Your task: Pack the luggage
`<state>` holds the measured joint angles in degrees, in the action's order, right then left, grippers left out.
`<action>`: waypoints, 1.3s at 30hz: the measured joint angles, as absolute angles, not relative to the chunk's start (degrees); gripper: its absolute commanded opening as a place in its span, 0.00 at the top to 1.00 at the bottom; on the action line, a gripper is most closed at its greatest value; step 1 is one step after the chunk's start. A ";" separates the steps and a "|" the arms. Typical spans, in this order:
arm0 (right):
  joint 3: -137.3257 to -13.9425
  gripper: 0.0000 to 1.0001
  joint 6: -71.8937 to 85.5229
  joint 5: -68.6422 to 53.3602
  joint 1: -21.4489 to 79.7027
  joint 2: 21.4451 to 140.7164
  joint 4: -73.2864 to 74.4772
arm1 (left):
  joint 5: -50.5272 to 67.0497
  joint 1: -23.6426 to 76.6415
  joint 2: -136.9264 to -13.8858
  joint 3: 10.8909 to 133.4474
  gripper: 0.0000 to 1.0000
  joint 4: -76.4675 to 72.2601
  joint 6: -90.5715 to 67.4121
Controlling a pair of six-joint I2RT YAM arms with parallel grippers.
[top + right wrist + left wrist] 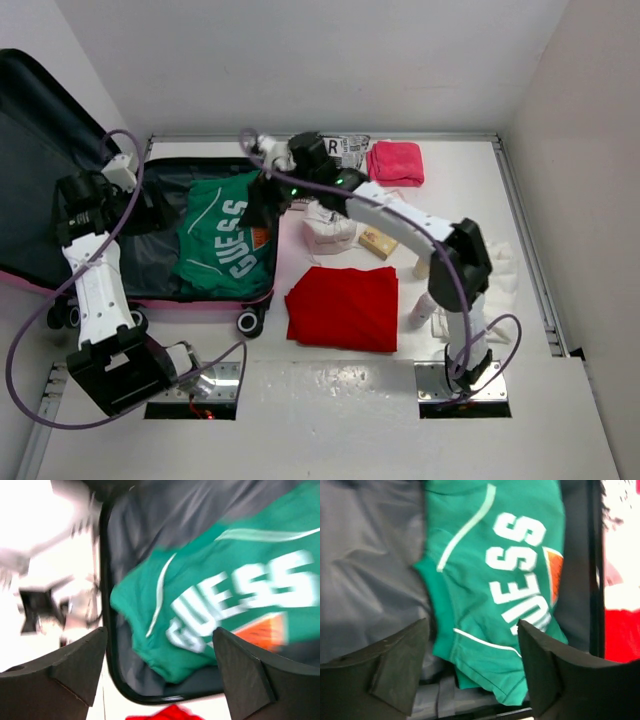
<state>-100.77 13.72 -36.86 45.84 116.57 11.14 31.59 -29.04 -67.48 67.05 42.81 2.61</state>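
Observation:
The pink luggage lies open at the left of the table, its dark grey lining showing. A green GUESS shirt lies inside it, also seen in the left wrist view and the right wrist view. My left gripper is open and empty above the lining, left of the shirt. My right gripper is open and empty above the shirt's right edge, near the luggage rim.
A folded red cloth lies on the table right of the luggage. A pink towel, a black-and-white printed item, white bundles and a small tan box lie behind it. More white items are at the right.

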 measured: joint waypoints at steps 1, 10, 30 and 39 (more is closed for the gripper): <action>-100.84 0.17 14.68 -35.81 44.40 114.87 10.55 | 32.05 -28.29 -67.24 66.48 0.27 42.92 3.46; -99.92 0.17 17.41 -26.83 29.34 102.02 15.70 | 33.63 -5.58 -71.94 71.99 0.07 43.35 9.89; -83.59 0.17 17.10 -19.33 -0.01 76.40 34.92 | 23.70 24.73 -122.30 112.27 0.05 45.41 9.78; -82.46 0.17 16.19 -19.35 -2.46 73.95 36.64 | 18.79 27.22 -127.24 115.07 0.13 46.54 11.40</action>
<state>-82.46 16.19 -19.35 -2.46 73.95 36.64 18.79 27.22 -127.24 115.07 46.54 11.40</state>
